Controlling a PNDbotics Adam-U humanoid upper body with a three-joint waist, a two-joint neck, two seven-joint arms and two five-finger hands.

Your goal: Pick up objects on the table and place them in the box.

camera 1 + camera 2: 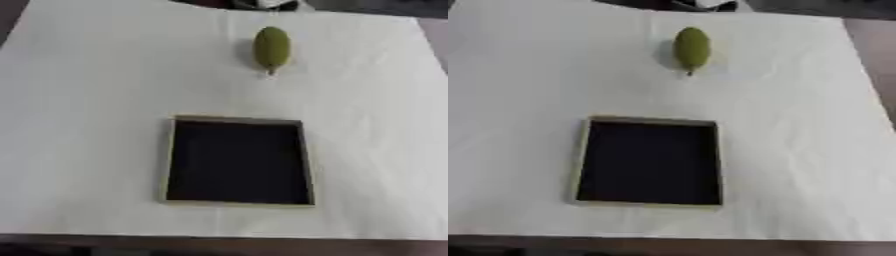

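Neither hand in view, so finger state impossible to tell. Green oval object (272, 47) lying on white-covered worktop (87, 100), far side, well apart from box (238, 120). Box empty, open-topped, set near for easy drop-in; pick not yet begun.

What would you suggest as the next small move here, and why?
Probably bring one hand over the far side of the table toward the green oval object. It lies alone on the white cloth, beyond the box, whose dark inside looks empty, and neither hand is in view yet.
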